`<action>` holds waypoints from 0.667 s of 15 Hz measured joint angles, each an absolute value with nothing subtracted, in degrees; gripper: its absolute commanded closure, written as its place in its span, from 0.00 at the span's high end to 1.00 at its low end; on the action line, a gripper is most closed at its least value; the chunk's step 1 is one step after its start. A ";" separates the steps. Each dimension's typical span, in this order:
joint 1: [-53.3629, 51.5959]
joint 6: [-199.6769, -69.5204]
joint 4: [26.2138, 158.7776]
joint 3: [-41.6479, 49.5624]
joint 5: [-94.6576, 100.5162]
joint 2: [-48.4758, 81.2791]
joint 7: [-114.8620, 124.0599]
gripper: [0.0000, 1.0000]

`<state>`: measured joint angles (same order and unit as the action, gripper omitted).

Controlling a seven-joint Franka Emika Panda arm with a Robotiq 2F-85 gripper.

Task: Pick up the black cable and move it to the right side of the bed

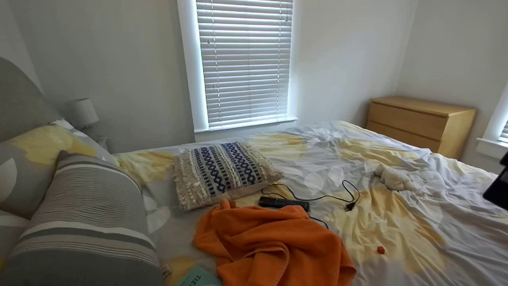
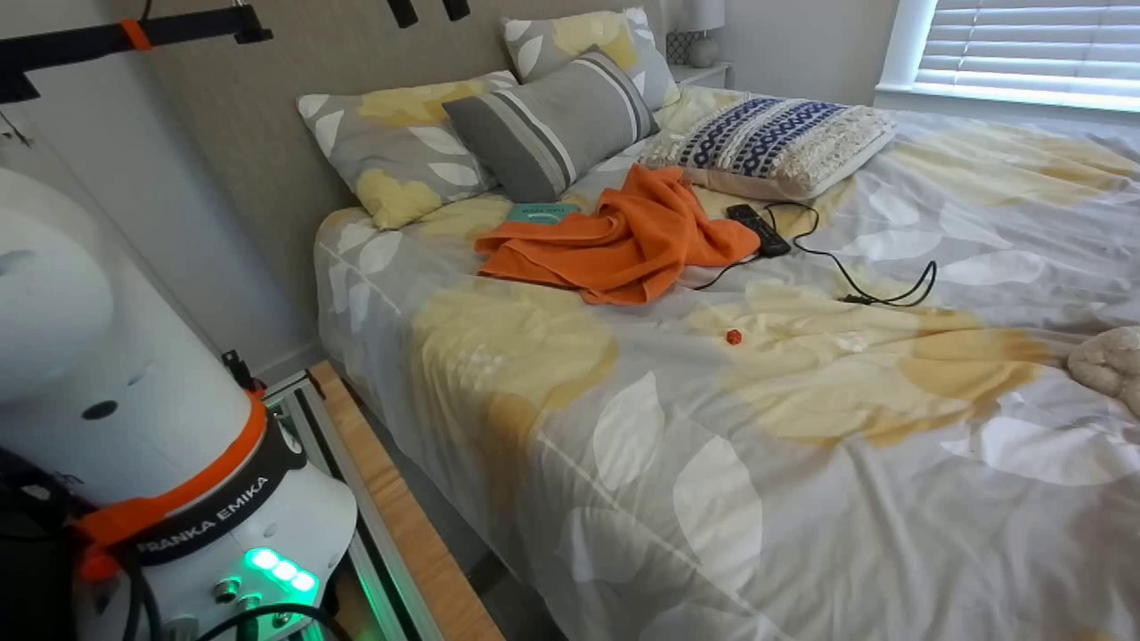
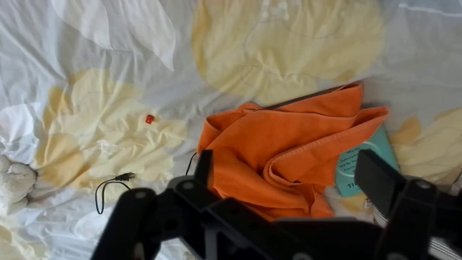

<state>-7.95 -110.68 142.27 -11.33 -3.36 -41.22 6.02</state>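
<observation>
In the wrist view, the thin black cable (image 3: pixel 124 177) lies on the grey-and-yellow bedsheet surface (image 3: pixel 169 94), left of the black two-fingered tool (image 3: pixel 287 168) with jaws wide apart, pronged end pointing toward them.

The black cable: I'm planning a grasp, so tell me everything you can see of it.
The black cable is a thin cord, seemingly plastic-coated, with a two-pronged plug at one end. It lies slack on the bed, looping back near the plug, then winding beside the patterned cushion to the remote; whether it passes underneath is unclear. Another stretch disappears at the orange cloth; the other end is hidden. The open gripper is clear of it.
</observation>
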 measured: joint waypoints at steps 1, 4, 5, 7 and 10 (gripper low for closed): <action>-7.81 -110.68 141.90 -11.34 -4.28 -39.80 7.43 1.00; -5.76 -113.25 140.10 -11.04 -5.51 -31.72 11.50 1.00; -4.69 -115.21 139.47 -10.67 -5.59 -28.23 12.76 1.00; -2.64 -120.93 138.28 -9.77 -5.67 -21.07 15.62 1.00; -0.39 -129.61 136.06 -8.01 -5.86 -10.15 20.14 1.00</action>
<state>-0.39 -129.61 136.06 -8.01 -5.86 -10.15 20.14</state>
